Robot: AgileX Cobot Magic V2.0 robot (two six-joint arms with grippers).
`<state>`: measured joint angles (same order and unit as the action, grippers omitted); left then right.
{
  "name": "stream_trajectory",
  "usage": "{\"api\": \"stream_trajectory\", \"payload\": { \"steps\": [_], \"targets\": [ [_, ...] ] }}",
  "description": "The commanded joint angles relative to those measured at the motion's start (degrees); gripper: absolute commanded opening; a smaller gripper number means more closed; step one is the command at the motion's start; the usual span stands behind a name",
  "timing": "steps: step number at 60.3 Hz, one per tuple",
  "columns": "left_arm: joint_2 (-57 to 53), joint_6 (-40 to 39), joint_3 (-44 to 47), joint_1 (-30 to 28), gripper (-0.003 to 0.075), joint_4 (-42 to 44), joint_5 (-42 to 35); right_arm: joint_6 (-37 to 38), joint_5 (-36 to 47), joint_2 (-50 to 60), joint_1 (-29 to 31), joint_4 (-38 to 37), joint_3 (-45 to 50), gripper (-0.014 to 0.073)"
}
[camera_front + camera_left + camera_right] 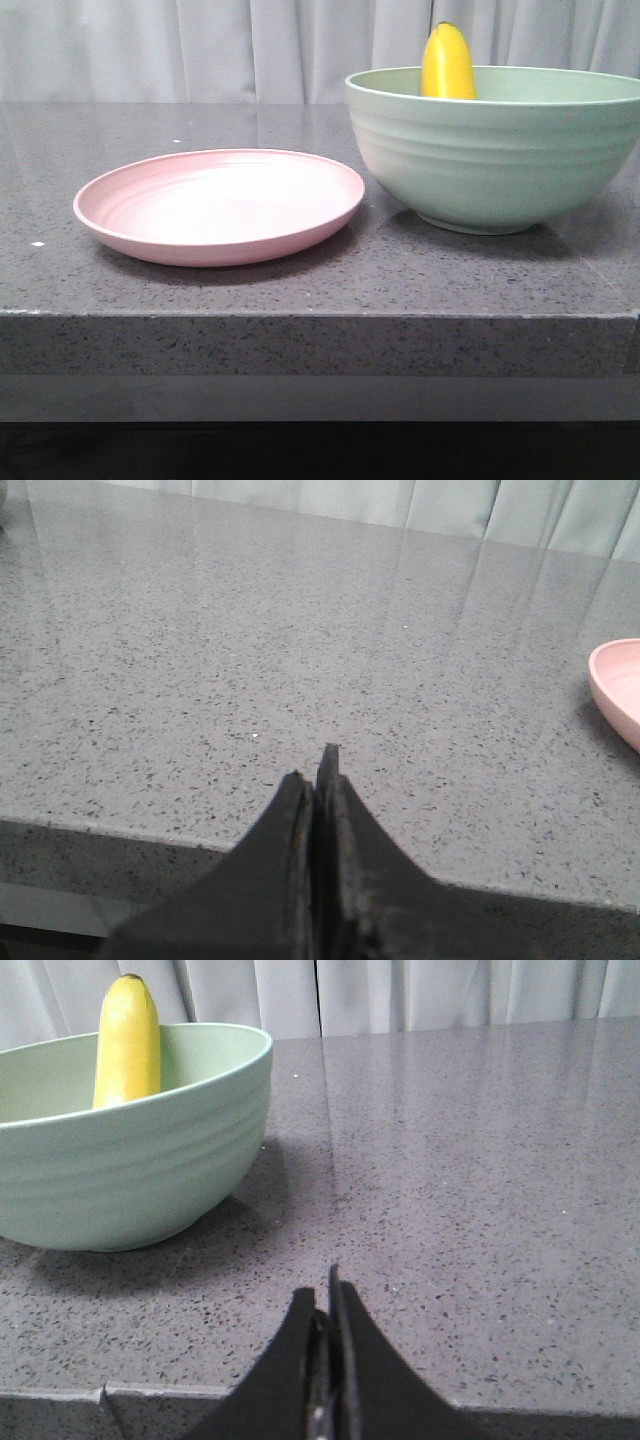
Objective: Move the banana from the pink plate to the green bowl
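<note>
In the front view, the pink plate (220, 205) sits bare on the dark speckled counter (300, 290), to the left of the green bowl (500, 150). The 2 stand close, the plate's right rim just beside the bowl's lower wall; whether they touch cannot be told. The banana (448, 64) stands nearly upright inside the bowl, its upper part rising above the rim with a dark tip at the top. It leans against the bowl's far side. A pale curtain (200, 50) hangs behind the counter. Neither arm shows in this view.

In the left wrist view, the left gripper (318, 775) hangs just above the near edge of the counter (250, 650), its 2 black jaws pressed together with nothing between them. Only an edge of the pink plate (617, 690) shows at the side of the frame, well apart from the jaws.

In the right wrist view, the right gripper (325, 1305) is likewise above the counter's (480, 1180) near edge, its jaws closed on nothing, only a thin seam between them. The green bowl (130, 1160) rests on the counter ahead and to one side, apart from the jaws, casting a soft shadow. The banana (127, 1045) stands inside it, propped on the inner wall, its dark tip uppermost.
</note>
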<state>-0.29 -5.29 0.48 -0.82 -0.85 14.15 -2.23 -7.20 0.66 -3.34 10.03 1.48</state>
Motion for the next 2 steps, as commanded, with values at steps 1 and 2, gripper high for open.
{"api": "stream_trajectory", "payload": {
  "steps": [1,2],
  "targets": [
    [-1.1,-0.4,0.1,-0.2,-0.0020,-0.5,-5.0,-0.3,4.2,1.3,0.3,0.1,0.1,-0.0051],
    [-1.1,-0.4,0.1,-0.2,-0.0020,-0.5,-5.0,-0.3,4.2,1.3,0.3,0.1,0.1,-0.0051]
  ]
}}
